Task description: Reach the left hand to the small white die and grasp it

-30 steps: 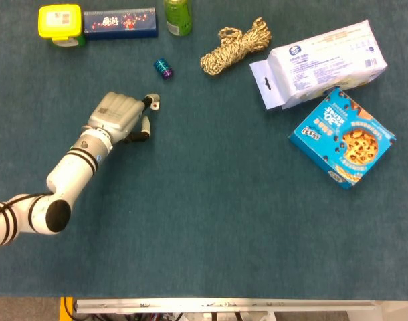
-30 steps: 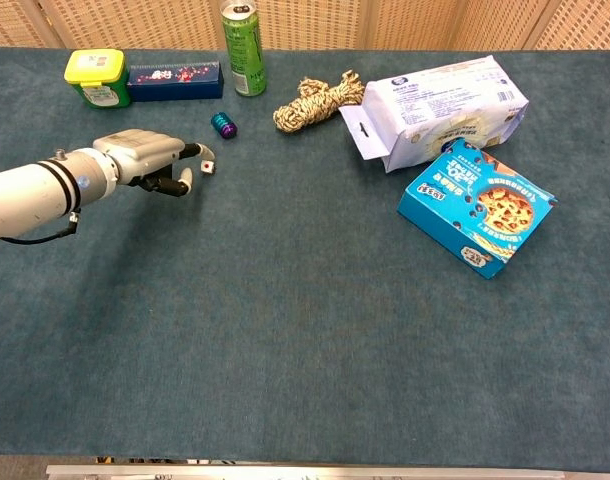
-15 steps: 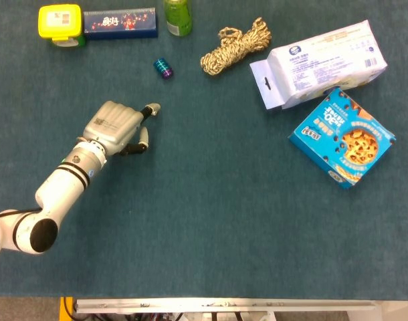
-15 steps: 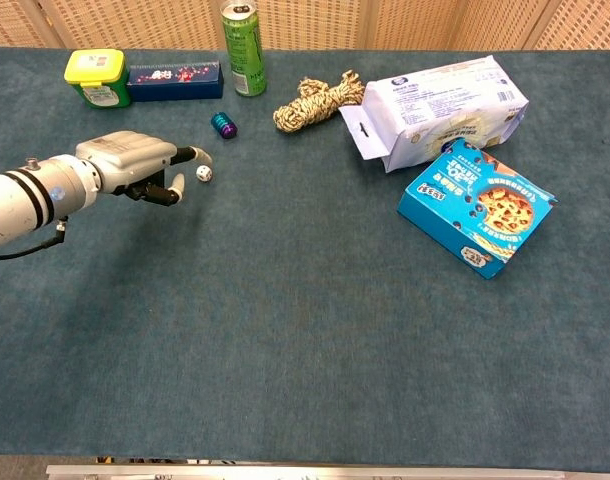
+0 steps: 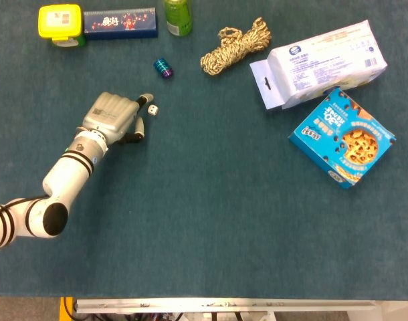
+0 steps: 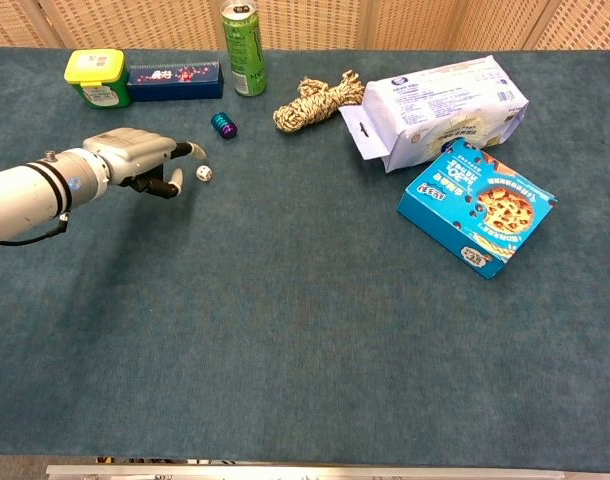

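Observation:
The small white die (image 5: 152,110) lies on the teal tabletop, and the chest view shows the same die (image 6: 203,174) with a dark pip on its face. My left hand (image 5: 117,117) sits just to the die's left, knuckles up. One finger reaches out above the die and the thumb curls below it. Neither touches the die; a narrow gap shows in the chest view, where the left hand (image 6: 140,157) hovers low over the cloth. It holds nothing. My right hand appears in neither view.
Behind the die lies a small blue-purple spool (image 5: 163,68). A green can (image 5: 178,15), a dark blue box (image 5: 120,21) and a yellow-lidded tub (image 5: 59,23) line the far edge. A rope coil (image 5: 236,45), a white packet (image 5: 321,61) and a blue cookie box (image 5: 342,137) lie to the right.
A second ago the fingers were against the die. The left hand then drew back toward me and has come forward again; the die now lies free just off the fingertips.

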Robot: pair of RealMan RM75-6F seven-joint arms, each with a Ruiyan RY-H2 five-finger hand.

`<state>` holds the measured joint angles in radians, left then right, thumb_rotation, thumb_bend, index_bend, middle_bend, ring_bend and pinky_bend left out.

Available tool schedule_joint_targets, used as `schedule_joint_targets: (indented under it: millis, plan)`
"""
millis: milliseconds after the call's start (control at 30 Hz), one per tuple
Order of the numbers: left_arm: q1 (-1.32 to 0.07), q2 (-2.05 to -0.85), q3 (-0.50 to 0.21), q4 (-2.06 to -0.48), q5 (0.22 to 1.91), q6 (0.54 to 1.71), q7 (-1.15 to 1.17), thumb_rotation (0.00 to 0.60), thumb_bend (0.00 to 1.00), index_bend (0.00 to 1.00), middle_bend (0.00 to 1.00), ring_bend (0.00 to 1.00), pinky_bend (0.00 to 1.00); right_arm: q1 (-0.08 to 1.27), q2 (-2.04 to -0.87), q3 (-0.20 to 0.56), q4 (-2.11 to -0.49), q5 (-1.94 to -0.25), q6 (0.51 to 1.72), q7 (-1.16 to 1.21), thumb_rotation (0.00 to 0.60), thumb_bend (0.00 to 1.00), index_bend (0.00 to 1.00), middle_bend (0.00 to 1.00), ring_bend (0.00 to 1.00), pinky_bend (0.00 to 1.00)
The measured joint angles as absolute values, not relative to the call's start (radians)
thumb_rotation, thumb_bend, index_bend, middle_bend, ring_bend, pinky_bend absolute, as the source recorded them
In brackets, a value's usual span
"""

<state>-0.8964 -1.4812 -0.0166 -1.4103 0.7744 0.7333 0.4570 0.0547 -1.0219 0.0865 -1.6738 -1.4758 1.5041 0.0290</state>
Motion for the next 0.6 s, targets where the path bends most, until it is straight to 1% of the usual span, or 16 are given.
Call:
schedule_joint_targets:
  millis: [333, 600]
  plan:
    - [-0.907, -1.496, 0.001, -1.406, 0.759, 0.731, 0.483, 0.290, 0.72, 0.10, 0.99, 0.98, 1.00, 0.054, -1.023, 0.087, -1.668, -1.472, 1.502, 0.034, 0.600, 0.33, 0.39, 0.43, 0.31, 0.30]
    - [-0.905, -1.470, 0.011, -1.451, 0.766, 0.747, 0.489, 0.291, 0.72, 0.10, 0.99, 0.98, 1.00, 0.054, -1.025, 0.087, -1.665, -1.472, 1.502, 0.036, 0.600, 0.33, 0.39, 0.43, 0.31, 0.30]
